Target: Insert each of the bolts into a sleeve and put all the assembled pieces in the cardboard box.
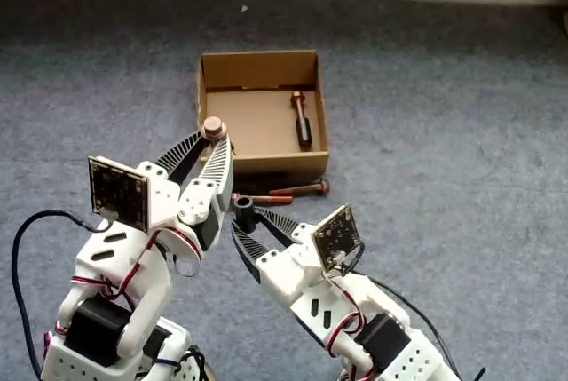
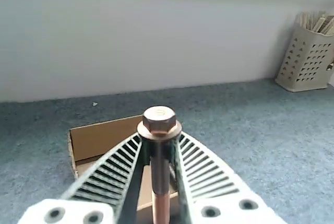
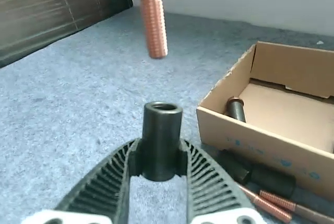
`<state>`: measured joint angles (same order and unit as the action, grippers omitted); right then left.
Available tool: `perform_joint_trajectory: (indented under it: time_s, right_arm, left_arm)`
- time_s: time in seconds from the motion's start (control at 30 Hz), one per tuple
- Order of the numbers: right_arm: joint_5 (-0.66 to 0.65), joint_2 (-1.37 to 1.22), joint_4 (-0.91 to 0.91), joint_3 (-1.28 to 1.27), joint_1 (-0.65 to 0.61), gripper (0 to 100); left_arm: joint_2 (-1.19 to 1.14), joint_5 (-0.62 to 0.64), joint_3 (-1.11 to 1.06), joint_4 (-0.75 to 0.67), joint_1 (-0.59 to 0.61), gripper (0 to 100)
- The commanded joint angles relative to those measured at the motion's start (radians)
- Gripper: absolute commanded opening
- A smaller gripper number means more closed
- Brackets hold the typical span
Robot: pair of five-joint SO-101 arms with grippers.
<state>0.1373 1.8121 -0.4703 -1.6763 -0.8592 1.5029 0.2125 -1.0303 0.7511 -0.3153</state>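
Right tool [image 3: 158,156] is clamped on an upright black sleeve [image 3: 162,130]. Left tool [image 2: 158,141] is clamped on a copper bolt [image 2: 159,122], head up, its threaded end above and apart from the bore. Step in hand: insertion. The next move likely requires centring the bolt, then lowering it. Two assembled pieces lie in the cardboard box [image 1: 257,59].

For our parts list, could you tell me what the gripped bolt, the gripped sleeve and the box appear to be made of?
Bolt: probably metal with a coppery plated finish; its hex head and threads shine reddish-brown.
Sleeve: likely dark metal, perhaps blackened steel, with a matte surface; plastic cannot be ruled out.
Box: plain brown cardboard, matte, with thin folded walls.
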Motion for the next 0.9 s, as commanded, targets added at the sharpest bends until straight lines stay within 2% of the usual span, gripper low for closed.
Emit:
perform_joint_trajectory:
  time_s: [0.0, 0.2, 0.4, 0.53, 0.7, 0.87]
  right_arm:
    - [-0.012, 0.024, 0.061, -0.143, -0.008, 0.8]
    - [-0.012, 0.024, 0.081, -0.143, -0.010, 0.8]
    - [-0.015, 0.024, 0.119, -0.143, -0.004, 0.8]
    - [-0.114, 0.024, 0.139, -0.143, -0.004, 0.8]
    - [-0.120, 0.024, 0.139, -0.143, -0.002, 0.8]
    - [-0.118, 0.024, 0.176, -0.143, 0.067, 0.8]
  left_arm:
    - [0.042, 0.006, 0.008, -0.025, -0.077, 1]
    - [0.091, -0.034, 0.007, -0.002, -0.142, 1]
    - [0.097, -0.034, -0.015, 0.011, -0.147, 1]
    - [0.097, -0.034, -0.042, 0.009, -0.142, 1]
    - [0.099, -0.034, -0.047, 0.012, -0.145, 1]
    - [0.099, -0.034, -0.025, 0.055, -0.145, 1]
